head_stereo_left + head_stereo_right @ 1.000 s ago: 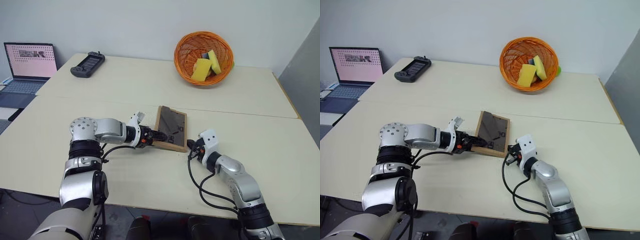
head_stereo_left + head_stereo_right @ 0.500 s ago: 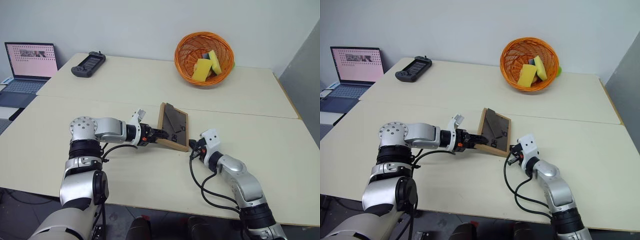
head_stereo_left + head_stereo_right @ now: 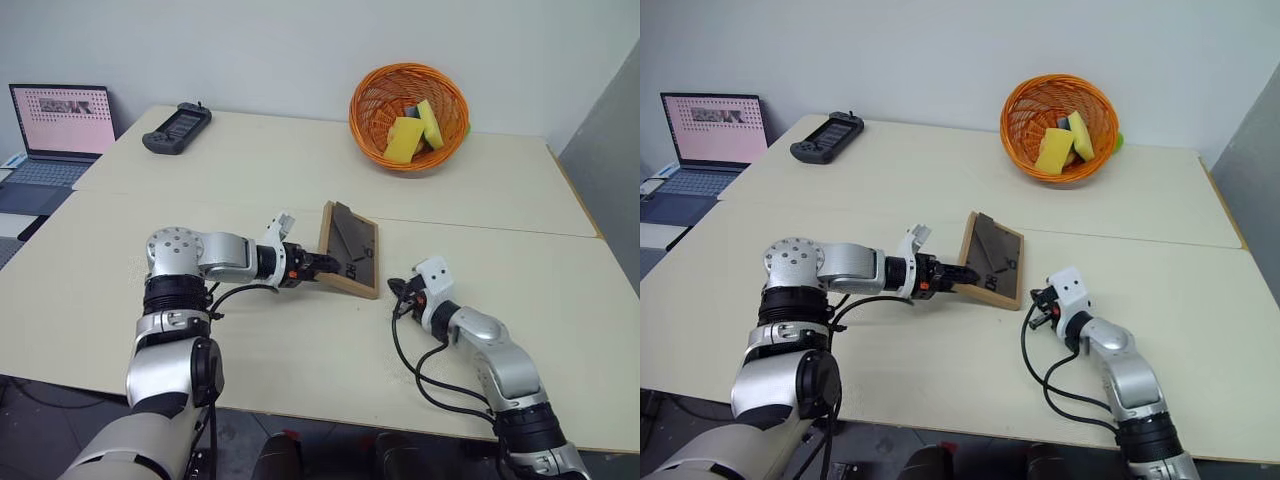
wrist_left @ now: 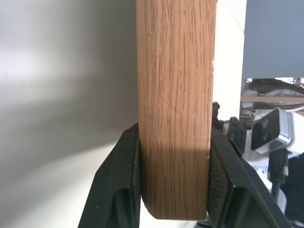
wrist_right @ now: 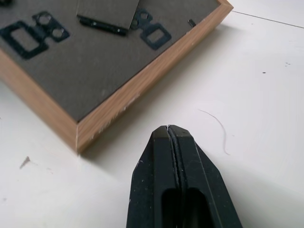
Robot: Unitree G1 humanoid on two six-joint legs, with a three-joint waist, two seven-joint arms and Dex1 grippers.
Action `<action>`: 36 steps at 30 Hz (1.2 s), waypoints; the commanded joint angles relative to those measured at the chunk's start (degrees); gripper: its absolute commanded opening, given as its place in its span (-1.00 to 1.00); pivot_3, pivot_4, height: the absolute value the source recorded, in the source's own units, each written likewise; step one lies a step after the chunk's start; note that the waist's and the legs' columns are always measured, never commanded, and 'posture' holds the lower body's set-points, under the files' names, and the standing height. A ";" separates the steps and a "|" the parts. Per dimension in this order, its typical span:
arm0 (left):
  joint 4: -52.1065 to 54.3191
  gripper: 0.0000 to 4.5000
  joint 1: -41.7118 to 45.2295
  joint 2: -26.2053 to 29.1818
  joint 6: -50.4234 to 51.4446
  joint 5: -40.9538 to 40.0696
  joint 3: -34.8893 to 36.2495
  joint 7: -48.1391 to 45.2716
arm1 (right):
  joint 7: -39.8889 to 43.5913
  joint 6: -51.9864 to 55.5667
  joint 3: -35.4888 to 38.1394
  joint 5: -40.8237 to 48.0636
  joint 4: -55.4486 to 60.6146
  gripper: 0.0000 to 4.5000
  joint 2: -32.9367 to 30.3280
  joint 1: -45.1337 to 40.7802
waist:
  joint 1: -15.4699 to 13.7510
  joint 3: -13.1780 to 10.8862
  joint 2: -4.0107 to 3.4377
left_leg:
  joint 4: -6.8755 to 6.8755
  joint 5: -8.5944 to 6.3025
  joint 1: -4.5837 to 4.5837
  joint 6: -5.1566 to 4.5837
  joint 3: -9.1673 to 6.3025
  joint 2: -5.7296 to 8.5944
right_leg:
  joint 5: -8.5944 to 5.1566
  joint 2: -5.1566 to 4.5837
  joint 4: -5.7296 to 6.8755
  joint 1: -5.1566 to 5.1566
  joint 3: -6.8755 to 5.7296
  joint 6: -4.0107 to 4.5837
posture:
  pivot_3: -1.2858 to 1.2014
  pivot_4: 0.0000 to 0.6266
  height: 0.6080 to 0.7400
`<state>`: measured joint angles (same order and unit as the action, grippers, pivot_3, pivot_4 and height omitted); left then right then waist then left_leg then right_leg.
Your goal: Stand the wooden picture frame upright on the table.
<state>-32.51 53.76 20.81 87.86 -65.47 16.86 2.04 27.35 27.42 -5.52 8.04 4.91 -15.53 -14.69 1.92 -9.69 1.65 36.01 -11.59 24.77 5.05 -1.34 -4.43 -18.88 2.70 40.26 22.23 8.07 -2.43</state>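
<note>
Wooden picture frame (image 3: pixel 349 249) tilts, back up, long axis away.

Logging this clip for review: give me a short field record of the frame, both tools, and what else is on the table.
frame: wooden picture frame, dark back panel facing the camera, tilted up off the table, one long edge still down
left tool: left tool shut on the frame's near-left edge; fingers pinch the wood
right tool: right tool shut, empty, apart from the frame's corner
stand: fold-out stand on the back panel
other items: orange basket with yellow sponges; handheld console; laptop beyond the table's left
</note>
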 commanded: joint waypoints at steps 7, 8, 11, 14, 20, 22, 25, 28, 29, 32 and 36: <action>5.71 -0.42 7.49 5.59 -22.11 15.93 -9.48 -27.46 | 3.00 -1.99 4.34 1.60 0.36 -1.00 -5.37 0.71 | -0.06 -0.11 0.01 | -0.15 0.09 0.10 0.16 0.02 -0.01 | 0.02 0.00 -0.29 0.02 0.00 0.03 | 0.03 -0.52 1.00; 5.55 -0.42 8.55 5.96 -24.39 17.58 -10.33 -30.01 | 3.13 -2.09 4.60 1.60 -0.02 -1.00 -5.68 0.52 | -0.05 -0.12 0.02 | -0.15 0.09 0.11 0.16 0.03 -0.01 | 0.02 0.00 -0.31 0.02 0.00 0.03 | 0.03 -0.52 1.00; 6.88 -0.42 10.39 7.09 -31.89 22.94 -13.86 -38.09 | 3.62 -2.25 5.31 1.70 -1.00 -1.00 -6.35 -0.33 | -0.04 -0.16 0.02 | -0.16 0.08 0.12 0.15 0.02 -0.01 | 0.01 0.00 -0.33 0.02 0.00 0.03 | 0.03 -0.52 1.00; 13.94 -0.42 8.32 10.12 -40.86 29.12 -20.56 -48.99 | 5.38 -2.54 6.43 2.66 -0.76 -1.00 -8.14 -1.35 | -0.02 -0.32 -0.03 | -0.15 0.08 0.12 0.14 0.04 -0.01 | 0.02 0.00 -0.32 0.02 0.02 0.03 | 0.03 -0.52 1.00; 19.47 -0.42 4.32 12.79 -46.16 33.85 -24.10 -57.56 | 11.99 -0.68 9.92 8.66 2.96 -1.00 -13.15 -2.19 | -0.05 -0.43 -0.18 | -0.15 0.07 0.12 0.12 0.09 -0.02 | 0.02 0.00 -0.31 0.02 0.07 0.03 | 0.03 -0.52 1.00; 21.31 -0.42 1.62 14.68 -50.76 37.14 -25.92 -60.98 | 16.64 2.45 13.16 14.32 6.75 -1.00 -16.92 -2.56 | 0.04 -0.52 -0.30 | -0.12 -0.02 0.11 -0.06 0.08 -0.02 | 0.01 0.01 -0.30 0.01 0.07 0.03 | 0.03 -0.52 1.00; 21.47 -0.42 -0.05 15.59 -52.68 39.19 -26.24 -63.23 | 21.80 5.27 16.24 20.45 10.89 -1.00 -21.78 -3.67 | 0.06 -0.69 -0.38 | -0.09 -0.02 0.11 -0.06 0.08 -0.02 | 0.02 0.02 -0.29 0.01 0.10 0.03 | 0.03 -0.52 1.00; 20.94 -0.42 -0.90 15.57 -54.47 41.17 -26.08 -64.09 | 23.83 8.27 17.95 25.74 13.50 -1.00 -24.19 -5.35 | -0.03 -0.73 -0.34 | -0.07 -0.02 0.12 -0.08 0.04 -0.03 | 0.02 0.03 -0.29 0.00 0.05 0.03 | 0.03 -0.52 1.00; 21.17 -0.42 -1.35 15.73 -55.10 41.83 -26.20 -64.59 | 23.22 9.56 18.71 27.73 14.06 -1.00 -24.01 -6.81 | -0.01 -0.74 -0.34 | -0.05 -0.03 0.12 -0.08 0.02 -0.03 | 0.01 0.03 -0.29 -0.02 0.03 0.03 | 0.03 -0.52 1.00; 21.86 -0.42 -2.11 15.74 -55.99 42.76 -26.14 -65.66 | 19.56 11.72 18.90 29.97 13.89 -1.00 -22.34 -10.60 | 0.10 -0.74 -0.34 | -0.04 -0.03 0.12 -0.08 0.03 -0.03 | 0.02 0.03 -0.29 -0.03 0.05 0.03 | 0.03 -0.52 1.00; 23.28 -0.42 -2.57 15.02 -54.99 42.74 -25.62 -65.78 | 15.47 10.51 15.53 26.98 11.57 -0.84 -19.31 -13.77 | 0.03 -0.74 -0.33 | -0.03 -0.03 0.13 -0.08 0.02 -0.04 | 0.02 0.03 -0.28 -0.02 0.04 0.03 | 0.03 -0.52 1.00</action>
<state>-12.92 50.15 35.93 33.35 -22.20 -10.57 -63.26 44.85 38.82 11.11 36.36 16.86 -35.73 -26.95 1.95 -10.43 1.32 35.98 -11.62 24.90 4.96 -1.32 -4.47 -18.86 2.72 39.97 22.22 8.11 -2.40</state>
